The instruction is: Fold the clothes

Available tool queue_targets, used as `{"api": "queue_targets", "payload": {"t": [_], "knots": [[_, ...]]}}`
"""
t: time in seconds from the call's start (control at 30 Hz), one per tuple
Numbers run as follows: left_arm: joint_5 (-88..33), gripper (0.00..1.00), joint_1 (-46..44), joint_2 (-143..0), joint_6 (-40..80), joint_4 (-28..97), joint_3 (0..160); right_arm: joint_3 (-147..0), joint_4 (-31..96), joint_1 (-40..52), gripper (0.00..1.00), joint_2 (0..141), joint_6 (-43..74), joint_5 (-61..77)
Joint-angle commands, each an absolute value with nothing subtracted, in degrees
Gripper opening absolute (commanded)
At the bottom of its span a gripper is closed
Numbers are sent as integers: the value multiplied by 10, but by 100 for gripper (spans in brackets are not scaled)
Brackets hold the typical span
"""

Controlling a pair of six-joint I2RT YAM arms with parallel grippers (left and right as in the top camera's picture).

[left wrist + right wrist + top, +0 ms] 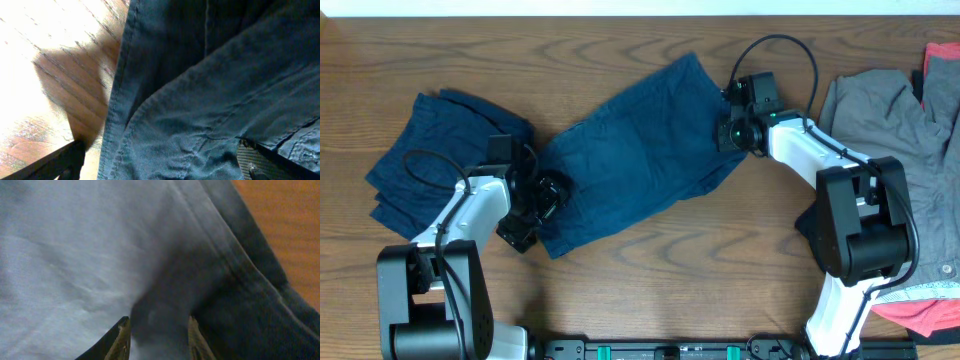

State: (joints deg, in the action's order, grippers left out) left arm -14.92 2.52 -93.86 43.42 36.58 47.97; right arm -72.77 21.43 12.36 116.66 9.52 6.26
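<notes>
The step in hand is the start of a fold on the dark navy-blue denim-like garment (pixel 630 150), which lies spread out on a slant on the brown wooden table (pixel 670 290) and is already doubled over lengthwise. The left gripper (pixel 545 200) sits at the garment's lower end. In its wrist view the fingers stand wide apart, one over bare wood just outside the stitched hem and the other with its ribbed pad (pixel 252 165) partly under a lip of cloth, so it has no hold. The right gripper (pixel 728 130) sits at the opposite, upper end, low over the cloth beside a thick seam. Its fingertips (pixel 122 340) are partly drawn in with fabric between them, and whether they pinch it cannot be told.

The next move likely calls for both grippers to secure their ends and carry one end over toward the other. The left one needs to close on the hem first.

Behind the left gripper, just beside its arm, lies a second rumpled navy-blue garment (pixel 430 160) whose edge comes close to the spread one, and a lift there could snag it. Behind the right gripper, past its arm, a grey cloth garment (pixel 880 120) and a red fabric piece (pixel 942 60) lie well apart from the work
</notes>
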Motion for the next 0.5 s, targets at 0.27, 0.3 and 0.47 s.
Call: {"api": "queue_targets", "payload": {"t": [0.27, 0.3, 0.47], "knots": [[-177, 98, 24, -955, 418, 318, 472, -720, 352, 42, 38, 1180, 127, -96], [-183, 98, 24, -955, 418, 311, 472, -720, 355, 38, 38, 1180, 131, -96], [-221, 98, 22, -955, 416, 271, 472, -721, 358, 37, 47, 1173, 132, -87]]}}
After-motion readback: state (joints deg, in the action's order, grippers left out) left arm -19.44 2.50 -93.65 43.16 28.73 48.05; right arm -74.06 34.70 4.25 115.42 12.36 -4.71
